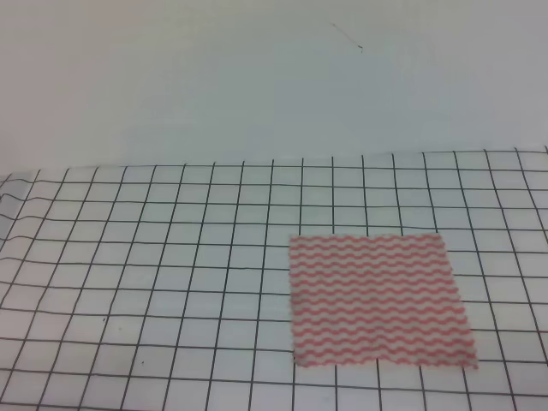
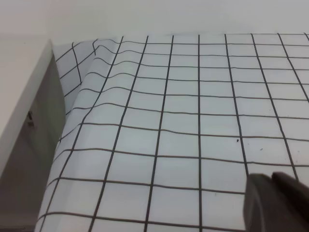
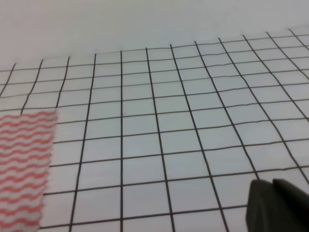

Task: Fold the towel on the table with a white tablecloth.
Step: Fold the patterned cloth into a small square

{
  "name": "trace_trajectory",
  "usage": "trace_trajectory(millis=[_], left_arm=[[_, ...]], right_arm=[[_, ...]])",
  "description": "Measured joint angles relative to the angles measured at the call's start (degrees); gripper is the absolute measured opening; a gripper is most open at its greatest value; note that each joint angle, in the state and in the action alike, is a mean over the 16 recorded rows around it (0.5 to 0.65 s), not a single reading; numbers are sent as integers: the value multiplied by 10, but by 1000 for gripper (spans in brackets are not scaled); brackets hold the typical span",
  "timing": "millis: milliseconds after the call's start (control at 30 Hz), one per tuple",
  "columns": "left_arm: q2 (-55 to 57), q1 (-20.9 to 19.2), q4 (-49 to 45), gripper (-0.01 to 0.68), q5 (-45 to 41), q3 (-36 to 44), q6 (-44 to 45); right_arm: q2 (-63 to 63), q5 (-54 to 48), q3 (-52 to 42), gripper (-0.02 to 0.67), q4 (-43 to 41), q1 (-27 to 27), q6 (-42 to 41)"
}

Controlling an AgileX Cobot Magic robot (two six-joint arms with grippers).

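Observation:
The towel (image 1: 377, 300), pink-red and white in wavy stripes, lies flat and unfolded on the tablecloth (image 1: 171, 257), right of centre in the exterior high view. Its right edge shows at the left of the right wrist view (image 3: 24, 169). No arm or gripper appears in the exterior view. A dark piece of the left gripper (image 2: 277, 203) fills the bottom right corner of the left wrist view, over bare gridded cloth (image 2: 183, 121). A similar dark piece of the right gripper (image 3: 277, 205) sits at the bottom right of the right wrist view. Neither shows its jaws.
The tablecloth is rumpled at the far left corner (image 2: 96, 53), where it drops over the table edge beside a white board (image 2: 19, 96). A plain pale wall (image 1: 274, 77) rises behind the table.

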State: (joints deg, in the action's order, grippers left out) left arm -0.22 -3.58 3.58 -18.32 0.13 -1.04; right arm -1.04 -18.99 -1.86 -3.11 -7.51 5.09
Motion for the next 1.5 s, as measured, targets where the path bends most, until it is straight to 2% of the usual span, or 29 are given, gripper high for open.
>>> trace_trajectory(millis=[633, 833, 933, 1333, 1500], left_arm=[[0, 0, -28, -1, 1, 0, 39], [0, 0, 3, -2, 9, 0, 35], [0, 0, 67, -2, 31, 0, 17], [0, 0, 453, -2, 162, -1, -47], [0, 0, 530, -2, 175, -1, -47]], right_arm=[[0, 0, 0, -1, 0, 0, 0], [0, 17, 0, -1, 23, 0, 14], [0, 40, 0, -1, 60, 0, 38], [0, 141, 0, -1, 231, 0, 144], [0, 154, 0, -1, 274, 0, 158]])
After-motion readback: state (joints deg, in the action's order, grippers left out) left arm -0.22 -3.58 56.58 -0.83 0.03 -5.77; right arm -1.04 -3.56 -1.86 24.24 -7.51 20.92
